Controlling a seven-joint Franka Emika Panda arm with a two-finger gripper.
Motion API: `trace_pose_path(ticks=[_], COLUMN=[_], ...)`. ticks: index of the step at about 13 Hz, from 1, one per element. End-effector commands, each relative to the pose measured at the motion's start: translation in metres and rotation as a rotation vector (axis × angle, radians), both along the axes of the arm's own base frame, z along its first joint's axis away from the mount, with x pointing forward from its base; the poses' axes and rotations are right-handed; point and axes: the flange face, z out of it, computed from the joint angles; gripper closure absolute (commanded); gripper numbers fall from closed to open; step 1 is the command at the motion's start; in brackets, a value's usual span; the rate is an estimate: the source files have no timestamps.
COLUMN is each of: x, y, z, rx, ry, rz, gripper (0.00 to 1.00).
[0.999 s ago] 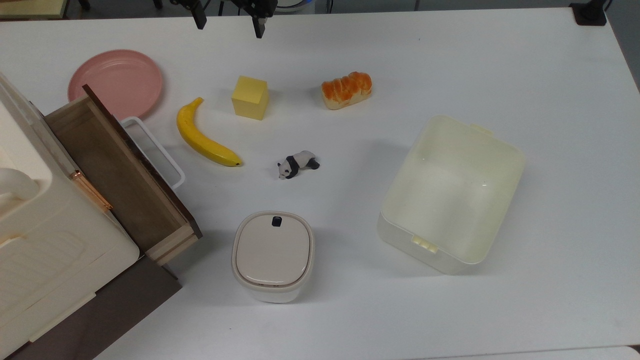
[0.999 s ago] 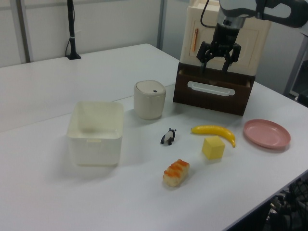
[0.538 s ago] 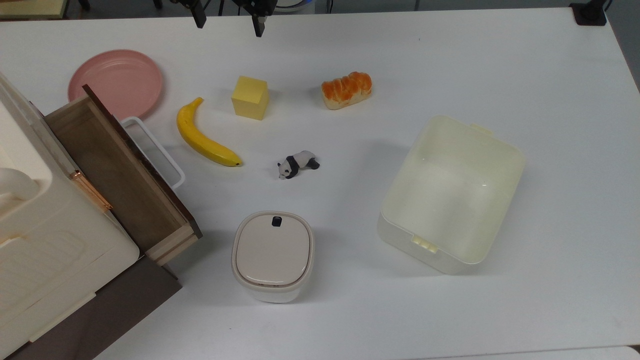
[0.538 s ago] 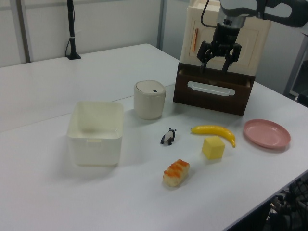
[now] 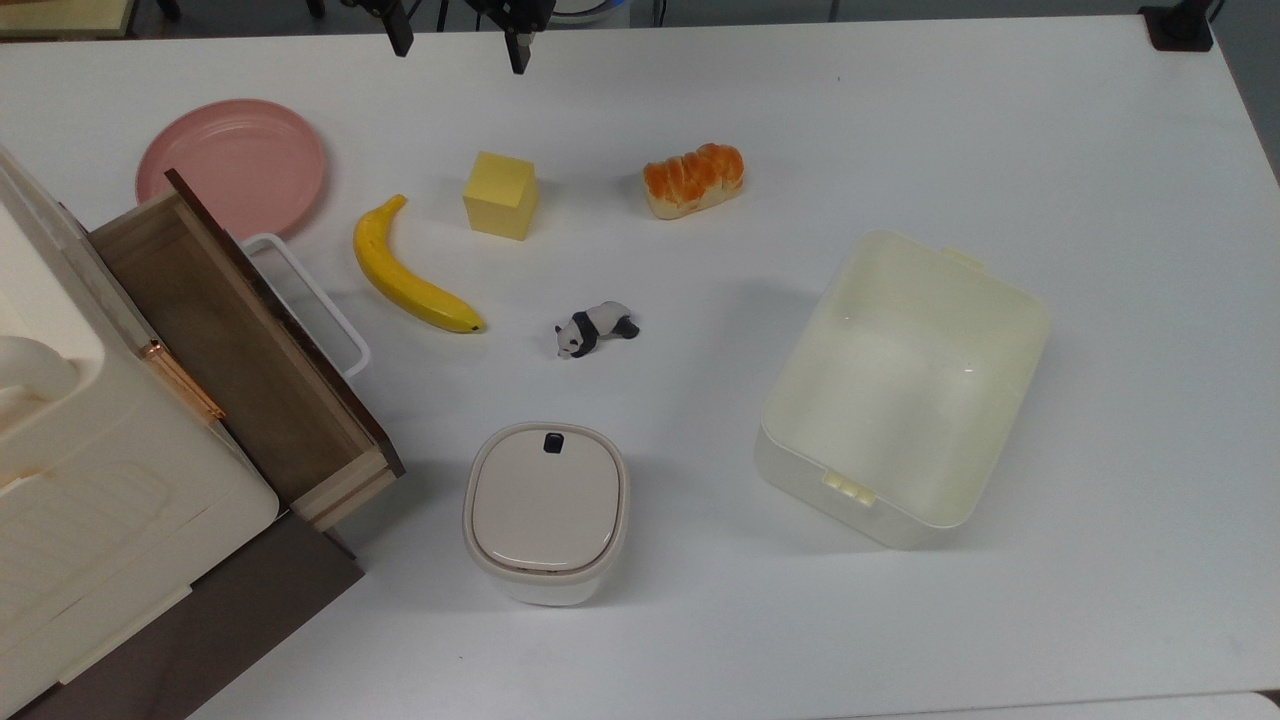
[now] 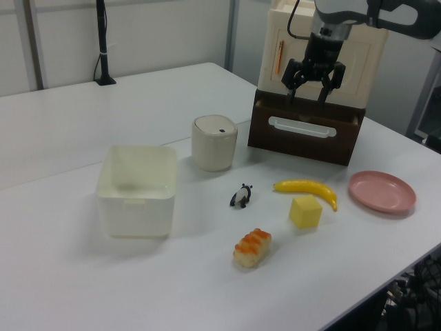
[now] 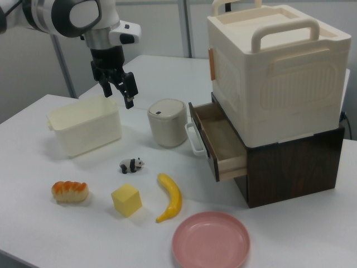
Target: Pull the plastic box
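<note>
In the top view, the plastic box point(image 5: 905, 390) sits at four o'clock from the panda figurine point(image 5: 596, 329); the lidded bin point(image 5: 546, 510) at six.

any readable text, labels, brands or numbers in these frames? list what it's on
None: no readable words, numbers or brand marks.
The plastic box: plain cream walls, no label.
The small white bin: a plain black button on its lid, no lettering.
The big cream storage bin and the wooden drawer: no markings to be seen.
The gripper: black, no legible marking.
</note>
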Motion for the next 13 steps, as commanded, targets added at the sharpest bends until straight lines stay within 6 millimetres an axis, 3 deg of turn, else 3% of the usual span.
trace_pose_path(ticks=[1, 5, 10, 13], x=[-0.008, -0.004, 0.010, 0.039], y=[0.007, 0.036, 0.113, 0.170], z=[-0.003, -0.005, -0.008, -0.022], rx=[0.023, 0.013, -0.028, -0.056], ry=[-0.014, -0.030, -0.125, -0.258], rz=[0.024, 0.248, 0.679, 0.882], gripper=[0.00, 0.00, 0.00, 0.00])
